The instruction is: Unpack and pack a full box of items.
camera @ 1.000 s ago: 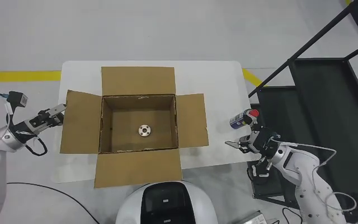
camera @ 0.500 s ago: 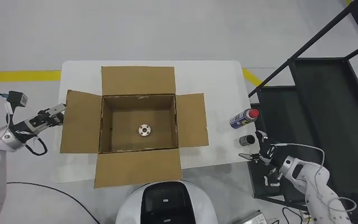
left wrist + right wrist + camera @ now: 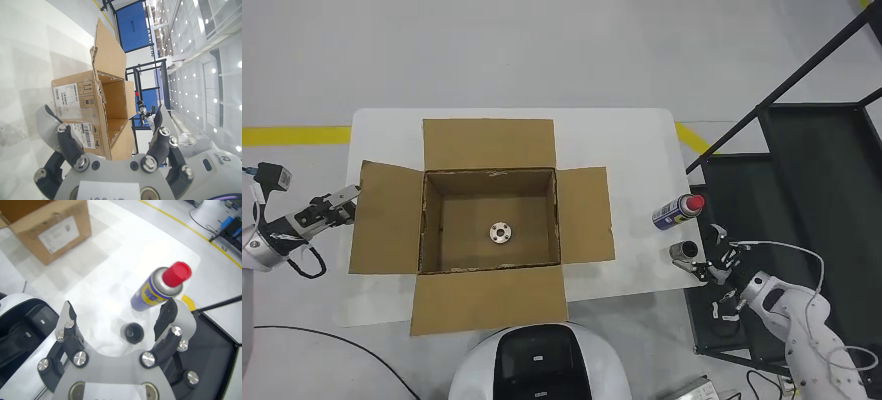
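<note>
Your right tool (image 3: 118,306) hangs spread wide at the right edge of the white desk (image 3: 632,140), gripping nothing. A small dark cylinder (image 3: 133,332) sits between its fingers, apart from both, near the red-capped spray can (image 3: 151,291). Your left tool (image 3: 103,109) is likewise released at the left edge, facing the open box (image 3: 490,150). Inside lies one round part (image 3: 501,233), too small to identify. Around the desk you see grey floor with a yellow line (image 3: 292,134).
</note>
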Controlling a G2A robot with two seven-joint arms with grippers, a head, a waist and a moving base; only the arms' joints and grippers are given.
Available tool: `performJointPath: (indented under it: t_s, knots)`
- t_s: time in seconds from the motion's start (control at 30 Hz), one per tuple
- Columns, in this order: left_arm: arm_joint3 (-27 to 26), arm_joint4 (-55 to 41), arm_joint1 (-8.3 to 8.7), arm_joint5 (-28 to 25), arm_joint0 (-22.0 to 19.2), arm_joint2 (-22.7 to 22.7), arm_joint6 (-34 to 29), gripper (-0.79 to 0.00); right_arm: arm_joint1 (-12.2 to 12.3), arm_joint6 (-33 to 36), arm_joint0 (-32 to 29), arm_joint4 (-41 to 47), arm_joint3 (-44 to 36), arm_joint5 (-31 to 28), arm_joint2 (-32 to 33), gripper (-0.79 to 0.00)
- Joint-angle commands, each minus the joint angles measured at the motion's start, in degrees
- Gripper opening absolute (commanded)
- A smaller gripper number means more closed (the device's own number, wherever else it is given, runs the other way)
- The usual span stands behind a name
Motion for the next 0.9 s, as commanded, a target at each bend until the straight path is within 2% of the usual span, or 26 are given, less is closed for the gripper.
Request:
performJointPath:
  t_s: [0.0, 0.37, 0.87]
  knots:
    - [0.0, 0.0, 0.0, 0.0, 0.0, 0.0, 0.0, 0.0, 0.0, 1.5, 0.9, 0.1, 2.2, 0.4, -0.7, 0.0]
    - [0.0, 0.0, 0.0, 0.0, 0.0, 0.0, 0.0, 0.0, -0.1, 4.1, 6.6, 2.0, 12.8, 0.9, -4.3, 0.0]
    - [0.0, 0.0, 0.0, 0.0, 0.0, 0.0, 0.0, 0.0, -0.1, -0.4, 14.3, 0.1, 24.7, 2.4, -8.5, 0.0]
